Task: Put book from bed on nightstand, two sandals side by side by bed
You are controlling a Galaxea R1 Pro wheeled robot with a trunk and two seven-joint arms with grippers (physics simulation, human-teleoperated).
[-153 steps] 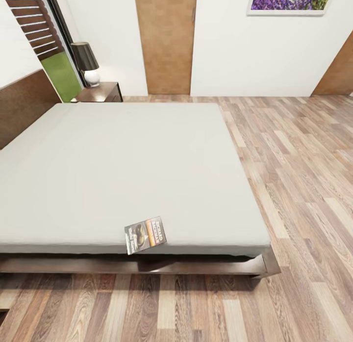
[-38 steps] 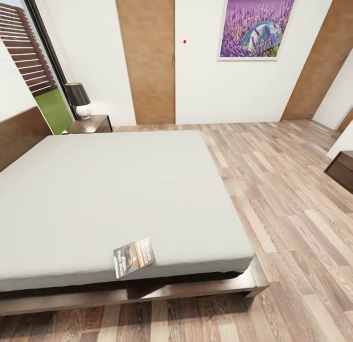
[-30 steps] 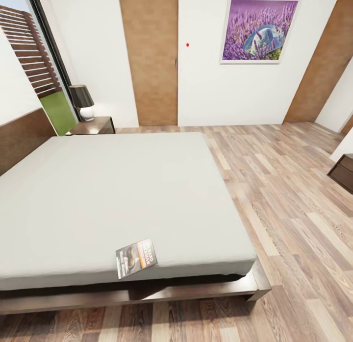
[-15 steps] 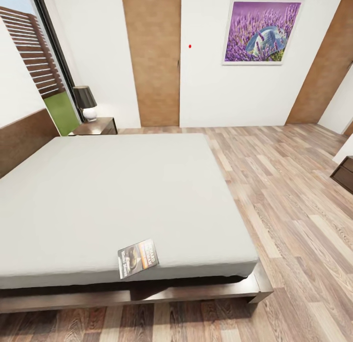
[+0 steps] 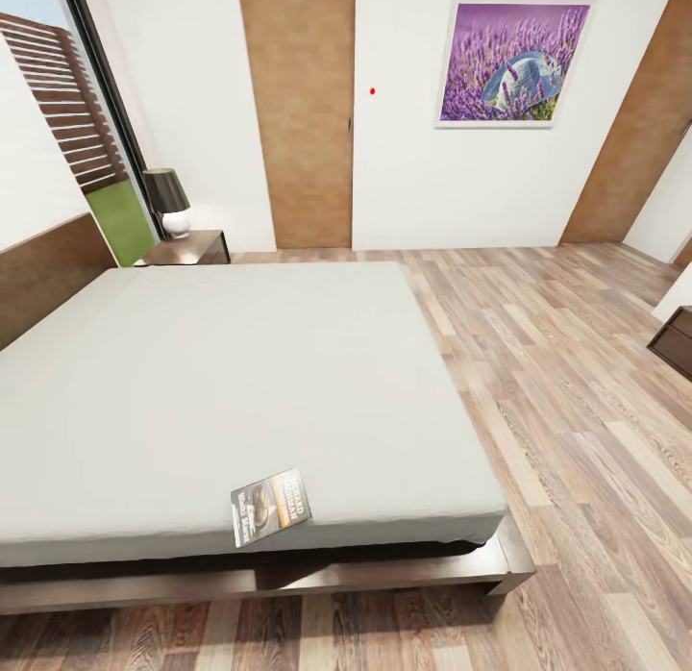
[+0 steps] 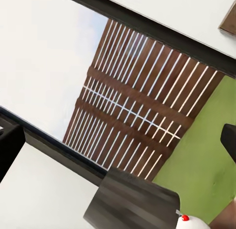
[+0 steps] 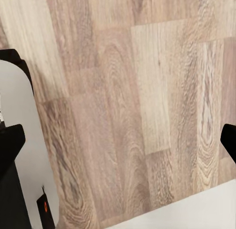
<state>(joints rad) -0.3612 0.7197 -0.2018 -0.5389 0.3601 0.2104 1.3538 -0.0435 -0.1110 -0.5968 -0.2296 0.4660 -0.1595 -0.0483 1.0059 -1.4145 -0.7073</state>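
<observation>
Book (image 5: 270,507), a thin paperback with a grey-and-dark cover and an orange band, is lying flat on the light-grey mattress of the large bed (image 5: 240,383), at its near edge, well left of the right corner. The dark reddish-brown wooden nightstand (image 5: 187,249) is standing at the far side by the headboard, carrying a lamp (image 5: 169,201) with a dark shade. Left gripper (image 6: 118,148) and right gripper (image 7: 120,143) are both showing fingertips spread wide apart, holding nothing.
</observation>
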